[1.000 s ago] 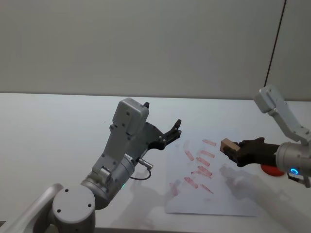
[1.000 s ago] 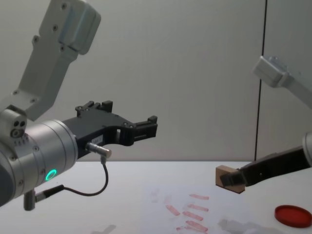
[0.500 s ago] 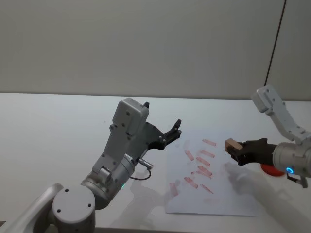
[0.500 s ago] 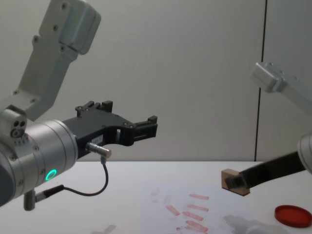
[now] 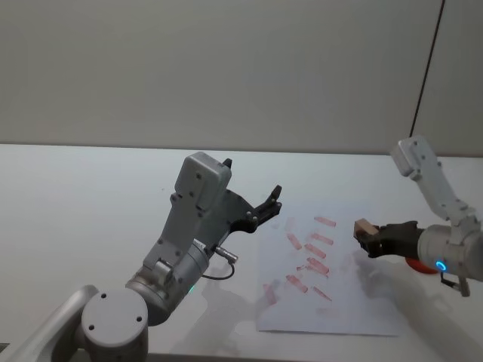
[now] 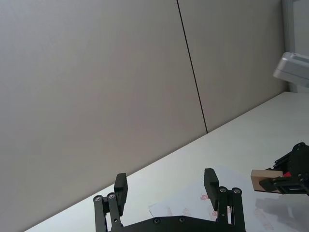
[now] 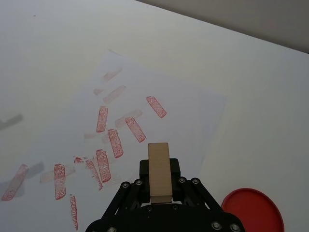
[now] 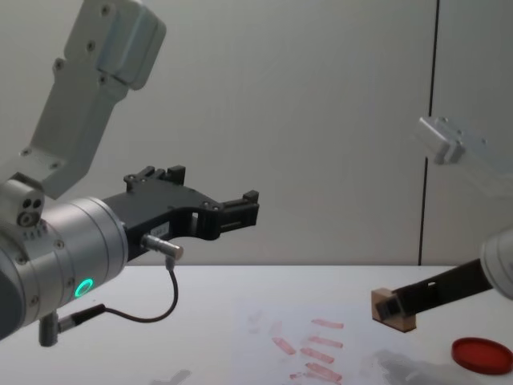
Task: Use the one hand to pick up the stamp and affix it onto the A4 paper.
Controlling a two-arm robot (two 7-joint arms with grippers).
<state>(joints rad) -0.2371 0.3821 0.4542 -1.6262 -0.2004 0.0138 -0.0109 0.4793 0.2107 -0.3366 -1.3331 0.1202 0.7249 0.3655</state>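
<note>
The right claw (image 5: 367, 237) is closed on the wooden stamp (image 5: 364, 227) and holds it in the air above the right part of the A4 paper (image 5: 339, 305). The paper lies flat on the white table (image 5: 75, 196). The round red ink pad (image 5: 417, 264) is near the paper's right edge. The left claw (image 5: 270, 204) hangs wide open and empty, left of the paper.

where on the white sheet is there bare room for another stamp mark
Bare: the right part of the white A4 paper, between the red stamp marks and the flat round red ink pad, beneath the tan wooden stamp held in the right hand; also the strip along its near edge. Crowded: the sheet's middle.
</note>
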